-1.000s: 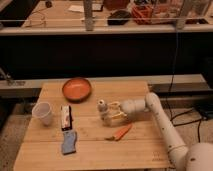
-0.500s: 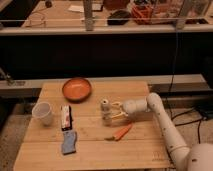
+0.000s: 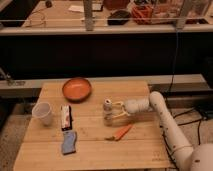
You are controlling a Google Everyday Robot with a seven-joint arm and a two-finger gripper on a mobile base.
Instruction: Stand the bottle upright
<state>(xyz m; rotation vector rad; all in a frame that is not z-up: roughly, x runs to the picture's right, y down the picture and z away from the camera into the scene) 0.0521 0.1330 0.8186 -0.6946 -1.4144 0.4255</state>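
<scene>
- Since the bottle (image 3: 107, 108) stands mid-table toward the right edge with the gripper (image 3: 114, 110) at it, grip state impossible to tell, a sideways pull-away could topple it.
- The carrot (image 3: 120, 132) lies near, toward the front edge; the bowl (image 3: 76, 89) sits by the back edge; open wood lies right.

**White arm, pale gripper**

The arm (image 3: 167, 125) is built of smooth, rounded white segments joined by bulging elbow-like joints, thickening toward a broad domed white shoulder at five o'clock in the view. Its wrist is a stubby white cylinder. At nine o'clock from that wrist sits the gripper (image 3: 112, 111), with slim cream-yellow fingers (image 3: 118, 105) curving outward from the wrist.
</scene>
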